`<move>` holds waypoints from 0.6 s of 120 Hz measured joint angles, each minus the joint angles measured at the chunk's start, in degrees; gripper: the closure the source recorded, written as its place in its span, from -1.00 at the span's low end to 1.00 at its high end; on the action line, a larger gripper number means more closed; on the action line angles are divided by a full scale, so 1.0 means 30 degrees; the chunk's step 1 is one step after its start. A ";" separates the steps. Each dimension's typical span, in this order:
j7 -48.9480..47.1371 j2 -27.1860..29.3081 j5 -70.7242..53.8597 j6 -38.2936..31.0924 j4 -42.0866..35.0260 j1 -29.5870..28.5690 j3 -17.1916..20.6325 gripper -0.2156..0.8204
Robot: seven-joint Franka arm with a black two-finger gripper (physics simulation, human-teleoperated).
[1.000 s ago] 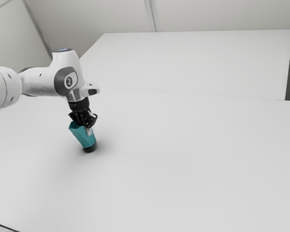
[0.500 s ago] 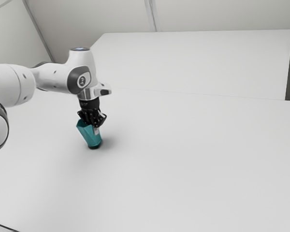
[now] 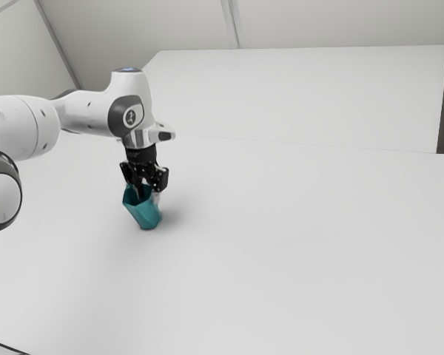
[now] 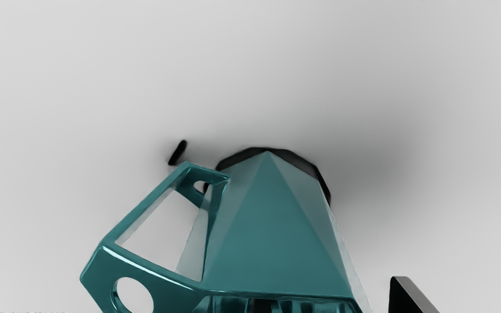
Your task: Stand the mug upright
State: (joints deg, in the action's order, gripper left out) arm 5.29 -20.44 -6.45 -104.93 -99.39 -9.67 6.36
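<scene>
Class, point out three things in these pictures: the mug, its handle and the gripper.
Mug [image 3: 145, 214]: exterior view, on the teal outer side.
Handle [image 4: 172, 295]: wrist view, on the broad part beside the round hole.
Gripper [image 3: 149, 196]: exterior view, midway between the fingertips.

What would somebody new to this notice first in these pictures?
Probably the teal mug, vivid on the pale table, standing upright with its mouth up. Next, the black gripper at its rim, one finger inside the mug. In the wrist view, the angular handle beside the mug's body stands out.
</scene>
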 joint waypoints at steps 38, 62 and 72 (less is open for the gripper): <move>-0.0245 -0.0099 0.0043 0.0167 0.0776 0.0012 0.0101 -0.17; -0.0344 0.0453 0.0210 0.0063 0.0994 0.0032 0.0102 -0.38; -0.0363 0.1127 0.0255 -0.0098 0.0849 0.0035 0.0037 -0.44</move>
State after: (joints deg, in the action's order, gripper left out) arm 4.20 -17.06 -5.68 -105.23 -96.84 -9.57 6.47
